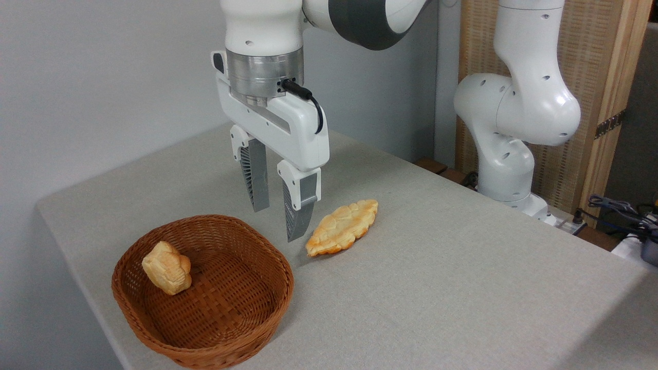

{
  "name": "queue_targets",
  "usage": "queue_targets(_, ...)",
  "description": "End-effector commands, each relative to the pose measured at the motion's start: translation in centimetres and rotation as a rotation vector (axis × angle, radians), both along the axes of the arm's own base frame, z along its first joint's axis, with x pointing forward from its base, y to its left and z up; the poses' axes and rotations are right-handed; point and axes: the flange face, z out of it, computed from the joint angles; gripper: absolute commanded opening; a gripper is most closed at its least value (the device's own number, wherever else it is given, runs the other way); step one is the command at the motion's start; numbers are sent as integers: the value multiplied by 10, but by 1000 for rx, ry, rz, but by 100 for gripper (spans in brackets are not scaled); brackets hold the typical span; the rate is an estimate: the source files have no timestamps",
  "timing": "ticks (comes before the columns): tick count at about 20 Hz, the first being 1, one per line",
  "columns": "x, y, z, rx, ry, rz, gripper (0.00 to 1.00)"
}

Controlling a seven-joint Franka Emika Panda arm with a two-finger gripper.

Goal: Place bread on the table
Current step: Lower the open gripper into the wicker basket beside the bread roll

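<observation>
**Bun in basket, gripper empty above table**

Grey fabric-topped table (437,288) with rounded corners, set against a pale wall; slatted wooden panel behind at right, white arm base (506,169) standing past the far edge. Cables and a dark object at the far right, partly cut off.

Brown wicker basket (205,329) near the front left corner of the table. Small chunky bun (167,267) inside it, leaning against the left inner wall, ridged crust facing up and right. Rest of the basket floor bare.

Long flat leaf-shaped pastry (342,227) lying on the cloth just right of the basket, apart from its rim.

Gripper (277,223) pointing straight down, hanging above the basket's far right rim, between basket and pastry. Fingers (258,180) spread with a clear gap, holding nothing, touching neither the bun nor the pastry. Black cable looping off the wrist.
</observation>
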Motion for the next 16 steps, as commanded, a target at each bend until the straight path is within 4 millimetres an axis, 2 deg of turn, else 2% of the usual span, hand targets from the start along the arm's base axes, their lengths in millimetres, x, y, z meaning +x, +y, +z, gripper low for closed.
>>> queue_targets(1, 34, -31, -20, -4, -130, -58, 100)
queue_targets(7, 34, -31, -21, -15, -130, -52, 100)
queue_targets(10, 41, -37, -32, -16, -132, -54, 100)
queue_targets(13, 53, -52, -44, -46, -167, -60, 100)
queue_targets(14, 57, -67, -54, -48, -171, -83, 100)
queue_targets(16, 65, -80, -63, -47, -209, -101, 100)
